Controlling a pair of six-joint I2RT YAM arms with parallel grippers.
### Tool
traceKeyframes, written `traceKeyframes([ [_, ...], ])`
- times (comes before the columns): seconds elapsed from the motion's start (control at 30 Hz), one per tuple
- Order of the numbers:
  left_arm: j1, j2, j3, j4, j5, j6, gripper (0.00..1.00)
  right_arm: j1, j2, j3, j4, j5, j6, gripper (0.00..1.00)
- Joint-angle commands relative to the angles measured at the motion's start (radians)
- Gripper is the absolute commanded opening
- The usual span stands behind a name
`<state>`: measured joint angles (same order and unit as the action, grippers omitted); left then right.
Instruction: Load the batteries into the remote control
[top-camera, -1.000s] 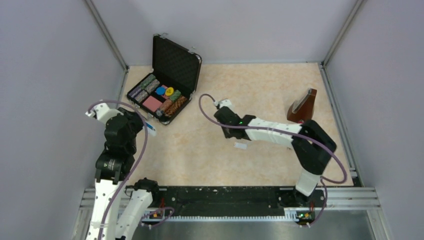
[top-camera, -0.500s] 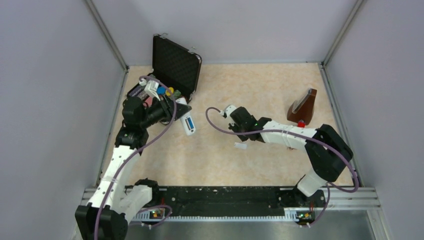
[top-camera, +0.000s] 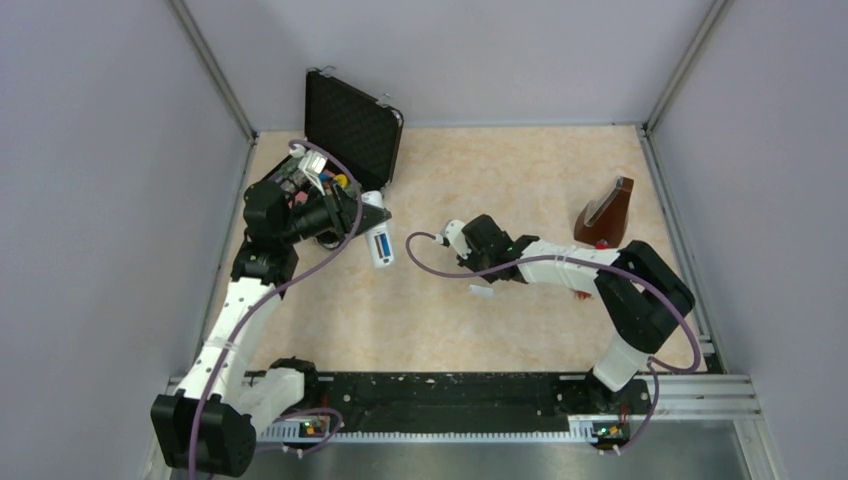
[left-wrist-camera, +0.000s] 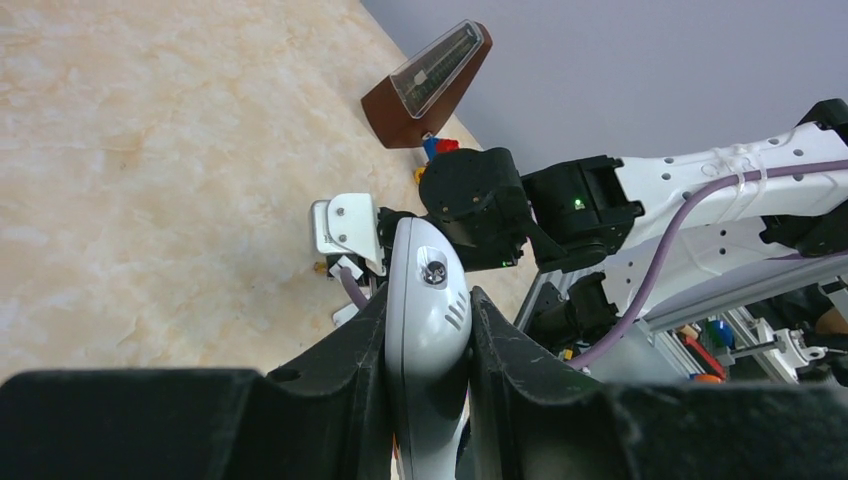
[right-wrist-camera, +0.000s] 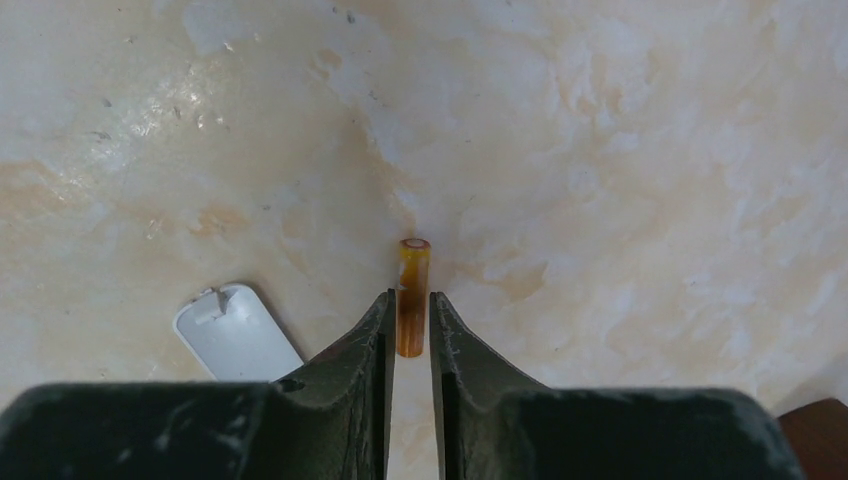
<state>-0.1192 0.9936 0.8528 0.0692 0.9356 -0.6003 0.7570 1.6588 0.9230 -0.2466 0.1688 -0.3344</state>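
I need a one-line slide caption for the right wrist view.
Right gripper straddles the orange battery; white cover lies nearby.

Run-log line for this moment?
left gripper: holds slim white-grey remote control | right gripper: straddles orange-brown cylindrical battery, grip unclear

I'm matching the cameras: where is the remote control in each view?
Top external: remote control left of centre, held by the left gripper.
Left wrist: bottom centre, between the fingers.
Right wrist: not in it.
Shared landmark: brown metronome, right side from above, top centre in left wrist.
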Motion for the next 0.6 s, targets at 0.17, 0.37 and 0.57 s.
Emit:
traceKeyframes([
  [0.17,0.001,0.009,0.056,0.049,-0.109,0.070,0.00,-0.042,0.012,0.041,-0.011,-0.053,0.021,0.37],
  [0.37,0.001,-0.002,0.069,0.031,-0.191,0.094,0.00,-0.087,-0.126,0.044,0.004,-0.087,0.169,0.55],
  [0.57,0.001,0.002,0.079,0.012,-0.297,0.062,0.00,-0.146,-0.234,0.104,-0.106,-0.065,0.517,0.58],
])
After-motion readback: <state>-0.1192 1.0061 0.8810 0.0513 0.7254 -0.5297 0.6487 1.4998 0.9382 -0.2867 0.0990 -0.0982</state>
